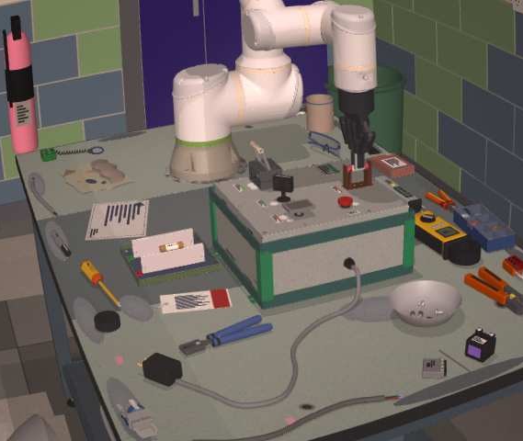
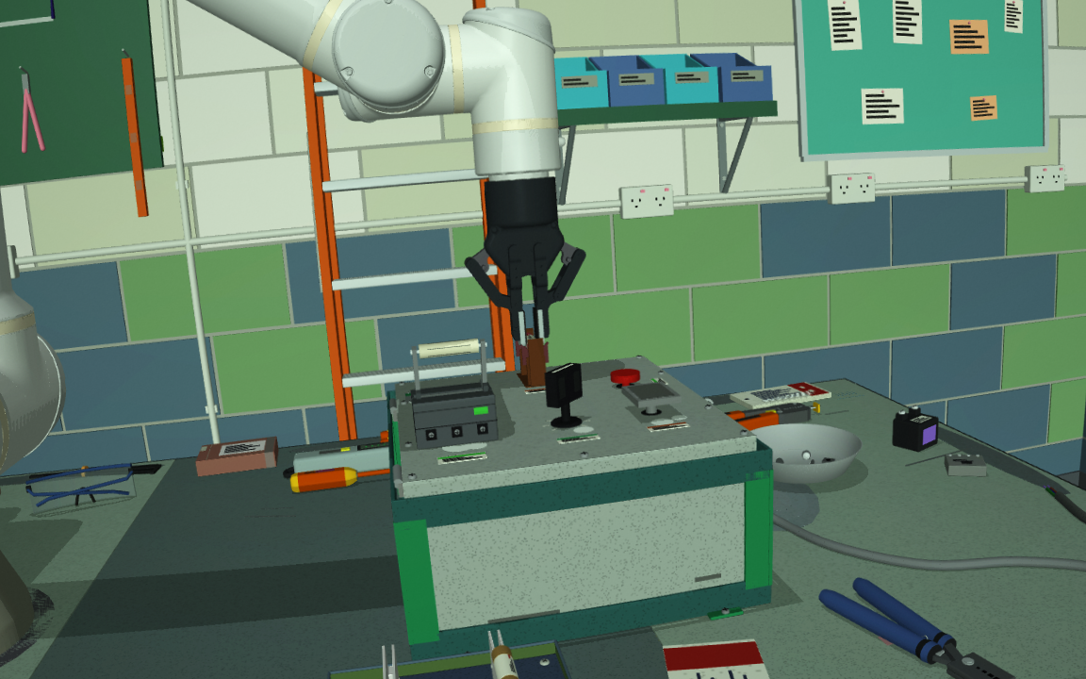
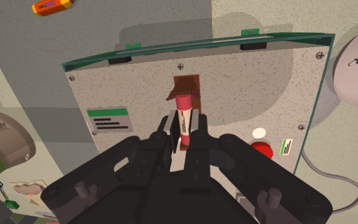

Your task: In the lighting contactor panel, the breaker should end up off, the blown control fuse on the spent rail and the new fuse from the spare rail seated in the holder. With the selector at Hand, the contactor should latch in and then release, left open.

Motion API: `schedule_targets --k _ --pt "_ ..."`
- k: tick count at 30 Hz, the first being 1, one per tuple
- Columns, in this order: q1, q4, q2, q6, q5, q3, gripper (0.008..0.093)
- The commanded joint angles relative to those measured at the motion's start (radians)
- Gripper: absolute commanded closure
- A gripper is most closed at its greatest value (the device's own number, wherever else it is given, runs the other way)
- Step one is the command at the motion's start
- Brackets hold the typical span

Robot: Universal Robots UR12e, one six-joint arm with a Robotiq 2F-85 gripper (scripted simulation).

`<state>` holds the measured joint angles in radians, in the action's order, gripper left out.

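The lighting contactor panel (image 1: pixel 311 204) sits mid-bench, a grey box with green trim. At its far edge stands the brown fuse holder (image 1: pixel 357 177). A fuse with red end caps (image 3: pixel 184 119) lies in the holder, gripped by my closed gripper (image 3: pixel 183 130) from above. The breaker (image 2: pixel 453 411) with its raised handle is at the panel's other far corner. The black selector knob (image 1: pixel 283 184) and the red button (image 1: pixel 345 201) stand on the panel top. A rail tray (image 1: pixel 170 256) left of the panel holds one amber-capped fuse (image 1: pixel 171 246) in its front rail.
A grey bowl (image 1: pixel 425 301) with small screws sits right of the panel. A grey cable (image 1: pixel 299 342) runs from the panel front across the bench. Blue pliers (image 1: pixel 228 334), a yellow meter (image 1: pixel 442 232) and a blue parts tray (image 1: pixel 485 225) lie around.
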<state>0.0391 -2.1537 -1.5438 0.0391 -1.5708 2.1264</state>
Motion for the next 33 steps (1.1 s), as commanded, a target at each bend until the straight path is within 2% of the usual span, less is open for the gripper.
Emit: schedule_targets --k 1,12,33 --pt "0.000 -0.001 0.001 0.000 0.000 0.000 0.0814" --pt "0.000 -0.001 0.000 0.000 0.000 0.000 0.0594" --pt "0.000 0.001 -0.001 0.000 0.000 -0.001 0.0594"
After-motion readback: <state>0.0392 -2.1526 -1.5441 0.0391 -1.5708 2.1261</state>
